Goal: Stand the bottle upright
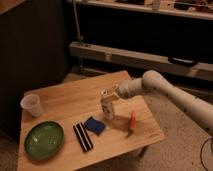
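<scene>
Bottle [108,108] stands upright near the middle of the table [60,97], with my end effector [110,93] right at its top; whether the end effector grips it I cannot tell. Just left lie a blue sponge [95,125] and a black bar [83,136]. An orange item [132,121] lies right. Cup [31,105] and green plate [44,140] sit far left.

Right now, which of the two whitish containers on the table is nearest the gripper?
The bottle near the table's middle: the gripper is right at its top. The translucent cup stands far off at the table's left edge.
</scene>
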Controlling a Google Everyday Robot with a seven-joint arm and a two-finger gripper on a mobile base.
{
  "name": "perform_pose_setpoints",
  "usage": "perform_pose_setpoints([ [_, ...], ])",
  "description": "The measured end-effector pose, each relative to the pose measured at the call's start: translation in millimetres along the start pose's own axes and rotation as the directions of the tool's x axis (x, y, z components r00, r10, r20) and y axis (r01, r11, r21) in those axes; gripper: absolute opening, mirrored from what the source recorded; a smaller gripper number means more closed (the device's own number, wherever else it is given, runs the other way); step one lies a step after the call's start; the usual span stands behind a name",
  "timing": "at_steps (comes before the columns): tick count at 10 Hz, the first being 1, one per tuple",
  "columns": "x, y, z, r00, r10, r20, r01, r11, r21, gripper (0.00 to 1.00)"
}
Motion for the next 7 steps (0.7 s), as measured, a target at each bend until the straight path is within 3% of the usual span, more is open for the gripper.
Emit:
perform_pose_setpoints([
  [5, 5, -3, -17, 1.0, -0.002, -0.018, 0.002, 1.0, 0.012, 0.7],
  [7, 6, -2, -21, 1.0, -0.003, -0.025, 0.003, 1.0, 0.007, 0.79],
])
